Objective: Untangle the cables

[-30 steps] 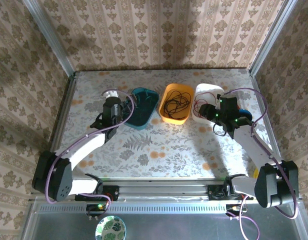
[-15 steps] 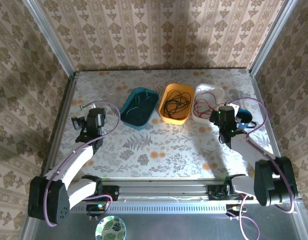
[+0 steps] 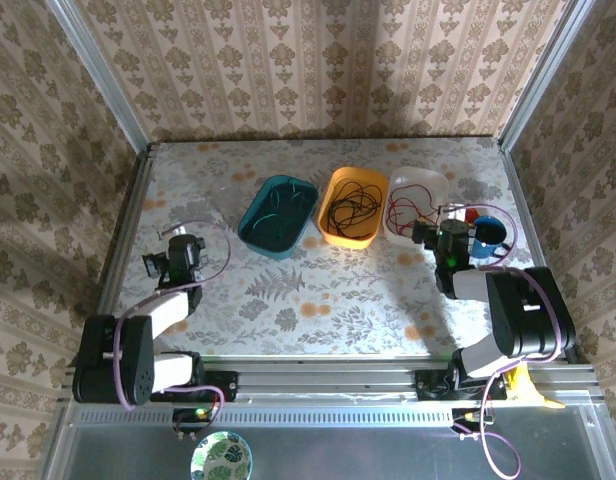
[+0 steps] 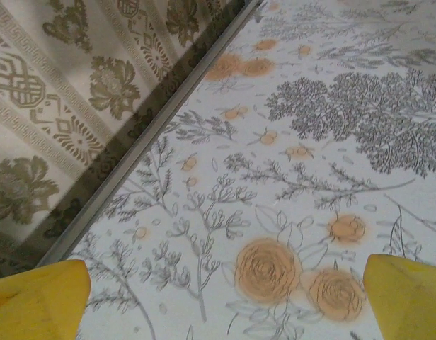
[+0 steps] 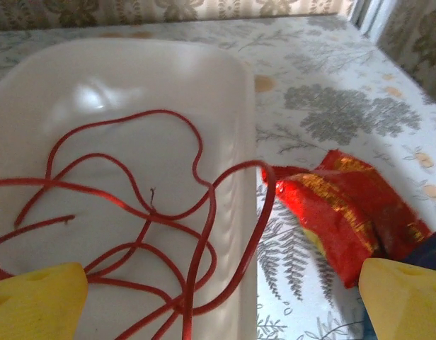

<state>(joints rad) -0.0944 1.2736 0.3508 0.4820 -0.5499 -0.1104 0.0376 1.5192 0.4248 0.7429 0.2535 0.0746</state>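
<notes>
Nearest us, our left gripper [image 4: 225, 297] hovers wide open over the table [image 4: 310, 177], and our right gripper [image 5: 225, 297] gapes empty at the white bin [image 5: 133, 71]. The cables look sorted: red cables [image 5: 133, 212] there with one loop over the rim, black cables [image 3: 350, 208] in the orange bin [image 3: 325, 215], green cable [image 3: 278, 210] in the teal bin [image 3: 278, 247]. Little seems left.

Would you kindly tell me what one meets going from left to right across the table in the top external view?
left gripper → teal bin with a green cable → orange bin with black cables → white bin with a red cable → blue object
</notes>
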